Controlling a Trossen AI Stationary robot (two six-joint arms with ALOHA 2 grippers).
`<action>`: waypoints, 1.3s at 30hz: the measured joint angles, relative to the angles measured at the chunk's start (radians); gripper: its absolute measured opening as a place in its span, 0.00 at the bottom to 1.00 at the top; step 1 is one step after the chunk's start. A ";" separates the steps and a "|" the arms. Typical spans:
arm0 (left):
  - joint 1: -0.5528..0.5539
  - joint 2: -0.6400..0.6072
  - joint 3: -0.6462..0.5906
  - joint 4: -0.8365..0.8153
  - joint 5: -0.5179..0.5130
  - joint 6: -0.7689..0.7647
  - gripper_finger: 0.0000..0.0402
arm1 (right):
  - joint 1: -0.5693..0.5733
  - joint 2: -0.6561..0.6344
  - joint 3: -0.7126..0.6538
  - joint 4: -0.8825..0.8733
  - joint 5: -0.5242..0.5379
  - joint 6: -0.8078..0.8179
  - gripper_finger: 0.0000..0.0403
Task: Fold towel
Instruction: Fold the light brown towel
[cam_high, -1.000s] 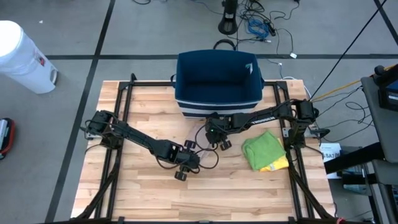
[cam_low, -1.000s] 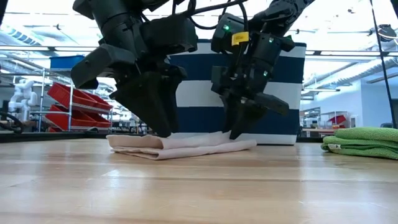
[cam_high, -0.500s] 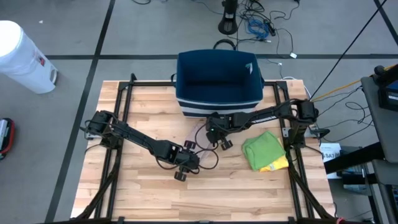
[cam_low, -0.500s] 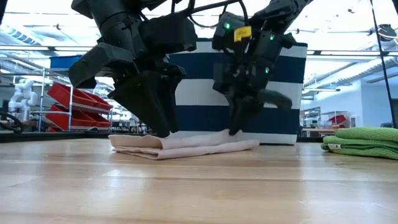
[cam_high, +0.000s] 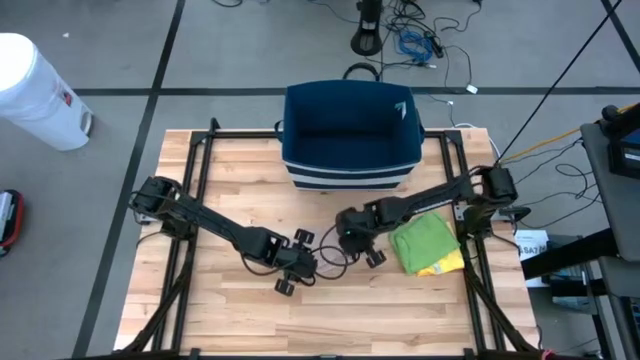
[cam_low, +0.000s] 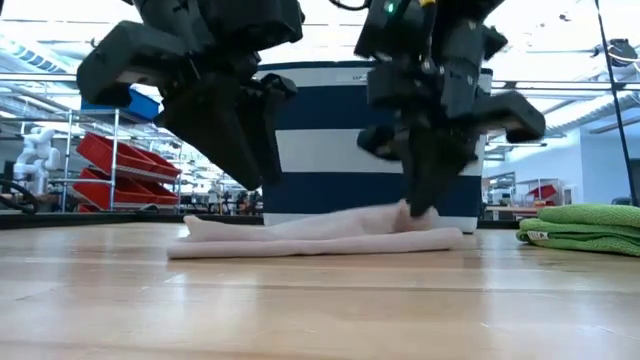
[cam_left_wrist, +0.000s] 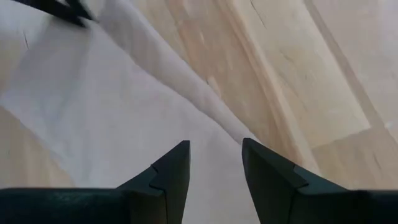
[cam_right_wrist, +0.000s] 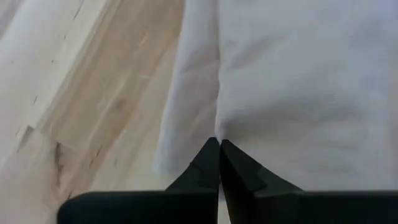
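We judge grasp step: right gripper (cam_right_wrist: 218, 144) pinched shut on white towel (cam_low: 320, 238) edge; left gripper (cam_left_wrist: 214, 163) parted above cloth. Next: open right gripper, let go of edge.

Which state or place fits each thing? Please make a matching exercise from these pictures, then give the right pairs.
Things:
1. right gripper
2. left gripper
3. green cloth
4. blue bin

States or places:
A. at the table's far edge
B. fingers apart above the white towel
C. fingers shut on the white towel
D. folded by the table's right edge

Pairs: 1-C, 2-B, 3-D, 4-A
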 joint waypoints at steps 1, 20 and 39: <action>0.001 0.000 0.000 0.002 0.000 0.003 0.38 | 0.006 0.019 -0.006 0.017 -0.008 0.001 0.00; 0.023 0.001 0.000 -0.004 0.054 -0.028 0.38 | 0.042 0.029 -0.010 0.028 -0.159 0.105 0.36; 0.023 0.009 0.000 0.018 0.061 -0.018 0.38 | 0.069 0.045 -0.023 0.133 -0.080 0.151 0.58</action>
